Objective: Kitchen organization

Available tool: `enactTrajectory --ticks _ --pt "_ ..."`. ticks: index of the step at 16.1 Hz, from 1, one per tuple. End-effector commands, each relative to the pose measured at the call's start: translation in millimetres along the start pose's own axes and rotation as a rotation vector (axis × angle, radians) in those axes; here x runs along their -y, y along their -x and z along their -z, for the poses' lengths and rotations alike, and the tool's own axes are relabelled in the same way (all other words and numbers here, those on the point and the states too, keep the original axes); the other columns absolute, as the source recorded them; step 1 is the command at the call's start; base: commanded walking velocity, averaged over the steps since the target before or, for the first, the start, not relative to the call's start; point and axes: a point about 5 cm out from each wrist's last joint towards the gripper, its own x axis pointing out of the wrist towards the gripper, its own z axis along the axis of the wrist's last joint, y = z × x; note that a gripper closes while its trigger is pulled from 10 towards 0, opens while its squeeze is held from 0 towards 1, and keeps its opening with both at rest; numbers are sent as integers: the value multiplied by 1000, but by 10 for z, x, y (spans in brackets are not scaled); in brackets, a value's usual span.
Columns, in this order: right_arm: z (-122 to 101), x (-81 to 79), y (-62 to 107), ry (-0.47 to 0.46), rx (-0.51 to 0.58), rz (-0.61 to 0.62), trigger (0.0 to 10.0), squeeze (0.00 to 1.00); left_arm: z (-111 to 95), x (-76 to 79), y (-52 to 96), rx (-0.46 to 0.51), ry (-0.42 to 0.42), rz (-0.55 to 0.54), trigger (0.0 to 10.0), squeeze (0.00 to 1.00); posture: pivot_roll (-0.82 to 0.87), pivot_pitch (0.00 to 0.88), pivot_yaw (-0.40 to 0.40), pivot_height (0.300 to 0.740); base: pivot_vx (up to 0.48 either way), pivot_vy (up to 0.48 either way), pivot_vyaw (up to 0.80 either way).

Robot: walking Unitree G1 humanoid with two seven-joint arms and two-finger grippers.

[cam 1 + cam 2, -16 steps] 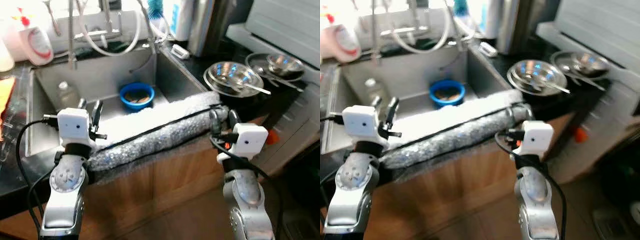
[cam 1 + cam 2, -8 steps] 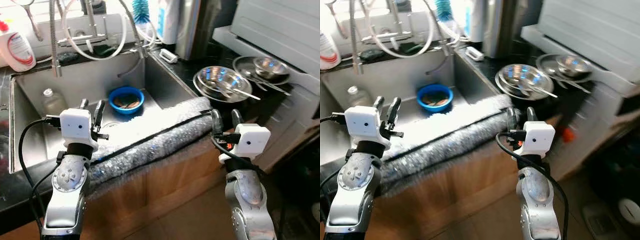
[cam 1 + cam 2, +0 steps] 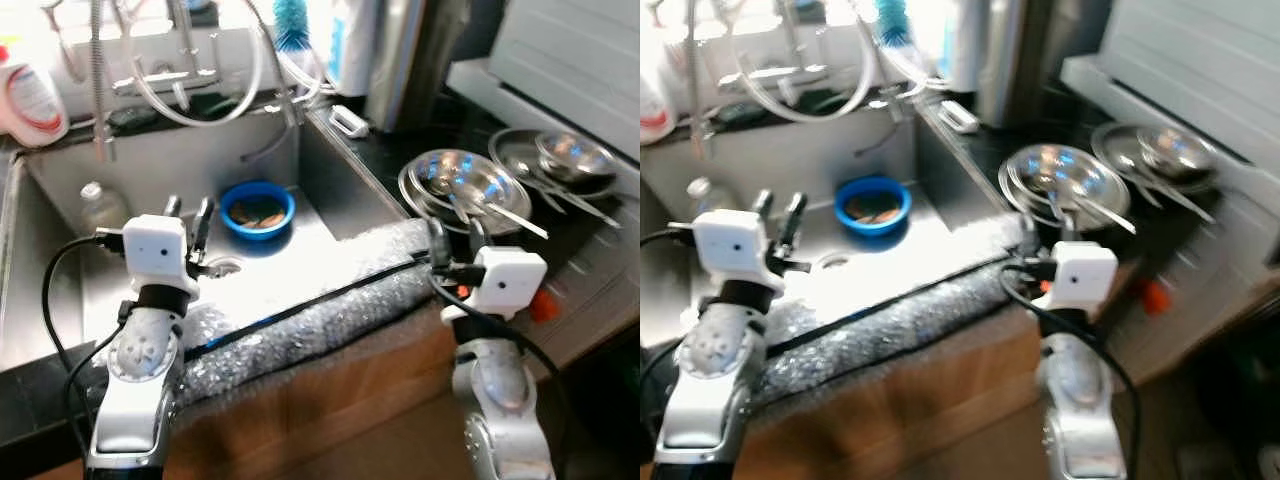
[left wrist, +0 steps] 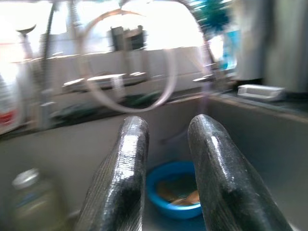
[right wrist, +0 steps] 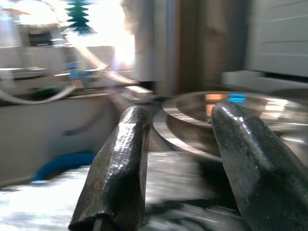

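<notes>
we hold both grippers, left [image 3: 187, 212] and right [image 3: 453, 233], spread empty above the bubble-wrapped sink edge [image 3: 300, 325]; reaching blind could topple the blue plastic bowl [image 3: 257, 208].

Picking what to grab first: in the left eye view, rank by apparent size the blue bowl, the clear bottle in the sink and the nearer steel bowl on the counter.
1. Nearer steel bowl, clearly largest.
2. Blue bowl.
3. Clear bottle, smallest, though blur makes its outline unsure.

Right gripper [image 5: 180, 163] with fingers parted, before a steel bowl [image 5: 226, 115], blue bowl [image 5: 62, 163] and teal brush [image 5: 79, 14].
</notes>
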Motion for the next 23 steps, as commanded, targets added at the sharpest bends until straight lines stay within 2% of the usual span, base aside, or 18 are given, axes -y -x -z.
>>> enactTrajectory --ticks 1,6,8,9,10,11,12,13,14,17,20,23 --pt "-22 -22 -6 -3 8 -11 10000 0 -25 -19 11 13 -1 -7 10000 0 22 64 -27 740 0 0 0" --pt "-44 -50 -10 -6 15 -27 10000 0 -24 -46 17 14 -5 -22 10000 0 19 67 -27 740 0 0 0" --pt "-119 -81 -36 19 47 -52 10000 0 -21 -37 15 15 -1 -21 10000 0 15 68 -27 740 0 0 0" --pt "-158 -106 -61 68 62 -79 10000 957 -19 -30 12 14 1 -20 10000 0 14 66 -27 740 0 0 0" --pt "-183 -134 -79 124 79 -113 10000 1000 -18 -22 13 14 3 -18 10000 0 13 66 -28 740 0 0 0" --pt "-194 -167 -99 209 81 -152 10000 1000 -17 -17 11 14 5 -17 10000 0 15 66 -28 740 0 0 0" --pt "-192 -203 -126 265 76 -192 10000 851 -15 -19 10 14 6 -17 10000 0 11 68 -29 740 0 0 0" --pt "-176 -215 -170 315 52 -207 10000 0 -14 -19 9 13 7 -17 10000 0 10 69 -30 740 0 0 0" --pt "-176 -215 -211 323 42 -214 10000 0 -12 -17 7 12 8 -17 10000 0 11 69 -31 740 0 0 0" --pt "-149 -155 -356 470 12 -222 10000 0 -10 -6 10 11 11 -14 10000 0 7 69 -31 740 0 0 0" --pt "-101 -45 -475 538 -51 -191 10000 0 -10 6 6 11 14 -10 10000 0 9 69 -30 740 0 0 0" --pt "-114 15 -549 571 -64 -174 10000 0 -11 9 13 11 14 -8 10000 0 9 67 -29 740 0 0 0"
